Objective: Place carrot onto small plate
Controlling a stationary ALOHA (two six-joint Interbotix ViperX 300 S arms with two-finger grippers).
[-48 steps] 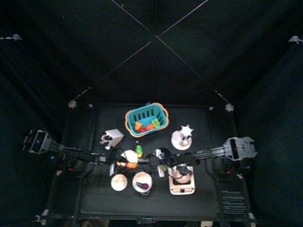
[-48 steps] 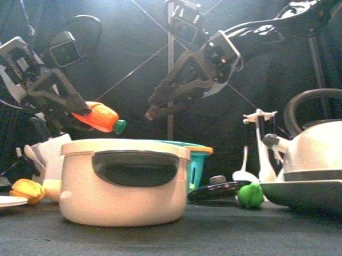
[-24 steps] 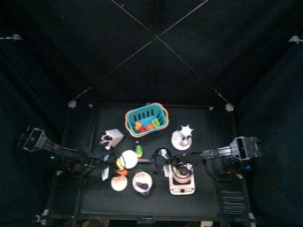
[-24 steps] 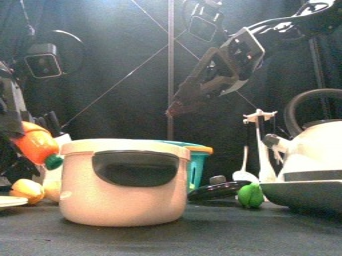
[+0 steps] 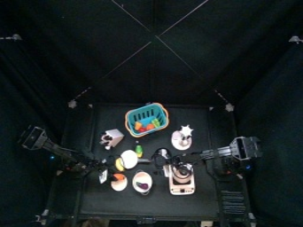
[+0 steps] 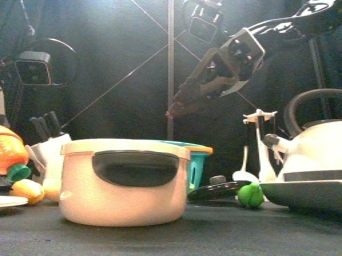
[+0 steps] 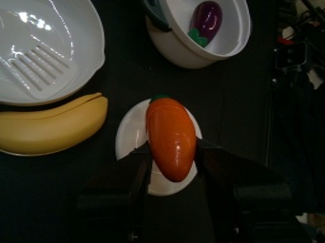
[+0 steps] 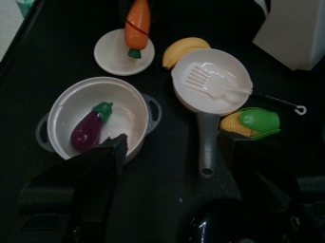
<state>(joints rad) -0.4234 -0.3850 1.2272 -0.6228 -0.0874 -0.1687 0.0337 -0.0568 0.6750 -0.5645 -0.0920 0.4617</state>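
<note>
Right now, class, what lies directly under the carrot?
The small plate lies under the carrot, which the left gripper holds. The carrot covers only part of the plate, so much of its white surface shows.

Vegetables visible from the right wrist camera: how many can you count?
3, though some may be hidden. The long orange carrot is over the small round white plate; the purple eggplant lies inside the white pot; the corn sits beside the white spatula.

One carrot (image 7: pixel 172 139), one small plate (image 7: pixel 132 133), one banana (image 7: pixel 51 126), one eggplant (image 7: pixel 207 16), two bowls, one white strainer (image 7: pixel 45 49), one kettle (image 6: pixel 315 143)
</note>
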